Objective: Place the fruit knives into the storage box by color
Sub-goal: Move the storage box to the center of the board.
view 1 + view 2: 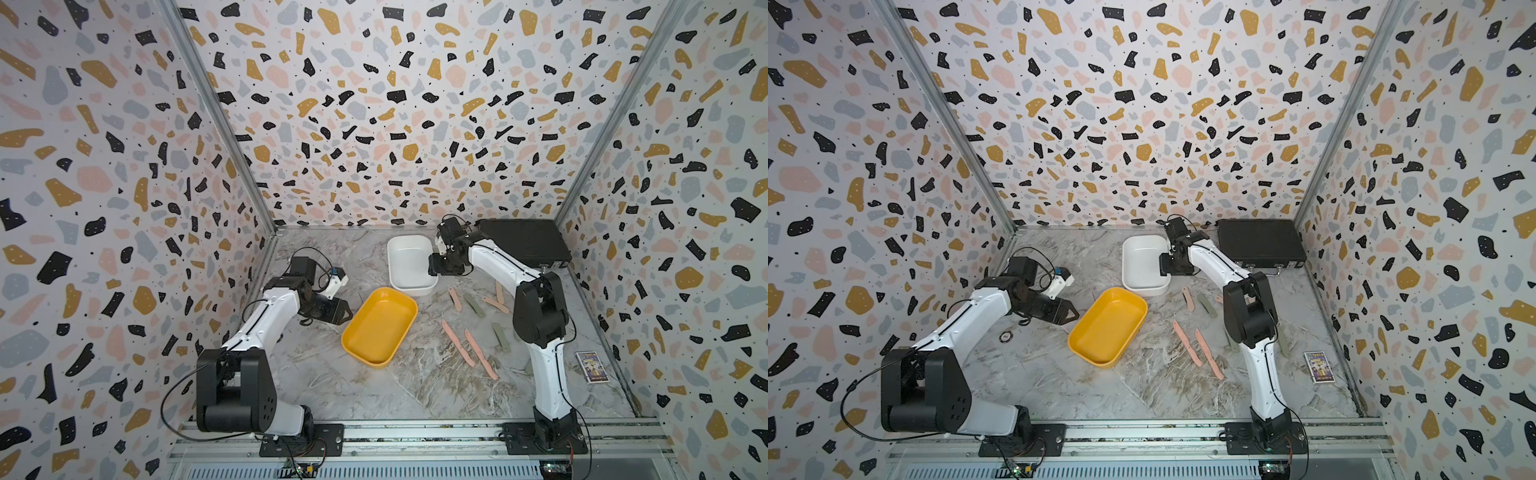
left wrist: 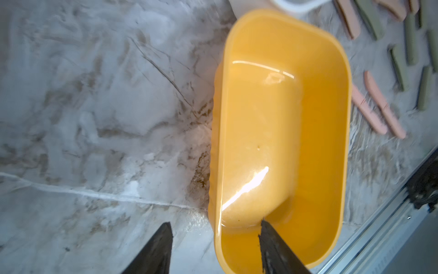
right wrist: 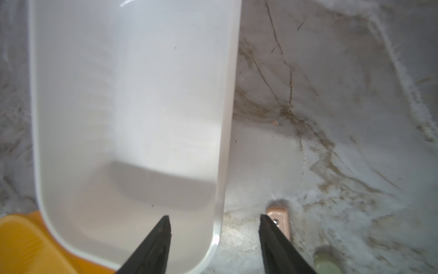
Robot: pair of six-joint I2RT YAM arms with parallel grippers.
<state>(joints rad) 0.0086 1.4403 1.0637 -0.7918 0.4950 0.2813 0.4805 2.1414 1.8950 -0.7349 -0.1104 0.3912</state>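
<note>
Looking down in both top views, the yellow box (image 1: 380,328) sat on the counter (image 1: 374,395), with the white box (image 1: 409,257) just beside it at 1 o'clock. The fruit knives (image 1: 457,343), some pink and some sage green (image 1: 500,337), lay flat on the counter at 3 o'clock from the yellow box. Several were partly hidden behind the right arm (image 1: 536,316). The left arm (image 1: 270,307) pointed at the 9 o'clock side of the yellow box. The right jaws sat at the 3 o'clock rim of the white box. A black case (image 1: 523,243) lay at 3 o'clock from the white box.

In the left wrist view, the left jaws stood apart and held nothing. One fingertip (image 2: 156,249) was over the counter and the other over the yellow box (image 2: 284,118), with its wall between them. Pink knives (image 2: 369,111) and green knives (image 2: 424,87) lay on the counter beyond the box.

In the right wrist view, the right jaws stood apart and empty, straddling a wall of the white box (image 3: 130,95). A pink knife end (image 3: 278,214) lay on the counter just beside the outer fingertip.
</note>
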